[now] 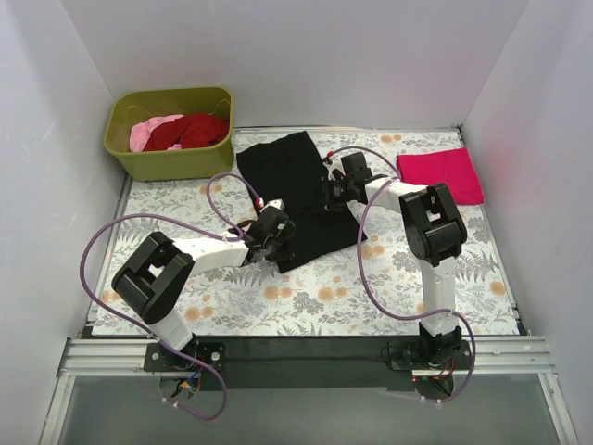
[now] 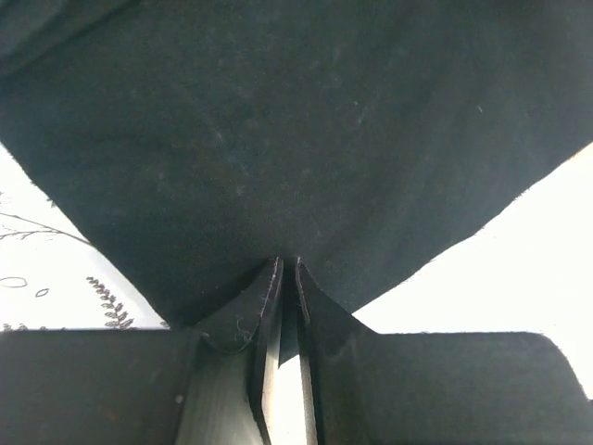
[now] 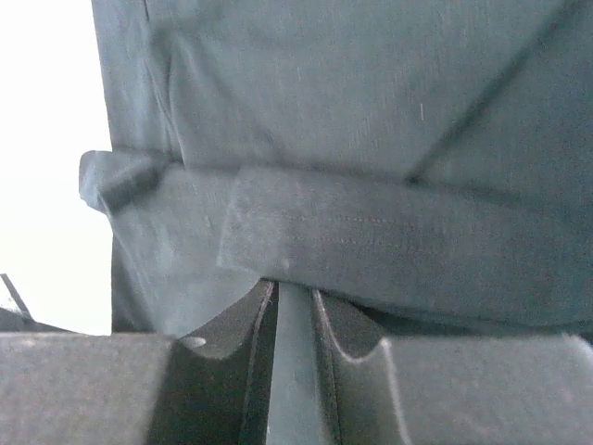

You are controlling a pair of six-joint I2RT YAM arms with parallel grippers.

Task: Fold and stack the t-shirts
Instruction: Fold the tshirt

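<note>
the left pincer [image 2: 287, 267] is drawn almost fully together, only a thin slit showing between its fingers [image 2: 248, 311], and the near corner of the black t-shirt [image 2: 296, 139] runs right down into the fingertips, so it looks clamped on that corner. the right pincer [image 3: 293, 289] is likewise nearly closed, its fingers [image 3: 227, 320] pressed up against a stitched hem of the same black t-shirt [image 3: 371, 93], with dark cloth filling the narrow gap between them; it appears to be gripping the hem. from above, the black t-shirt [image 1: 287, 167] lies spread in the middle of the counter [image 1: 389, 269], on the floral cloth, slanting from the far side down toward the near centre. the left pincer [image 1: 278, 236] sits at the shirt's near left edge, its arm rising from the base at the near left, elbow bent out to the left and forearm running low to the right. the right pincer [image 1: 332, 185] meets the shirt's right edge, its arm standing up from the near right base, elbow high, forearm reaching left and away. a magenta-pink t-shirt [image 1: 441, 174] lies folded flat at the far right. the olive-green tub [image 1: 139, 159] in the far left corner holds a dark red t-shirt [image 1: 195, 130] and a pale pink t-shirt [image 1: 148, 133].
</note>
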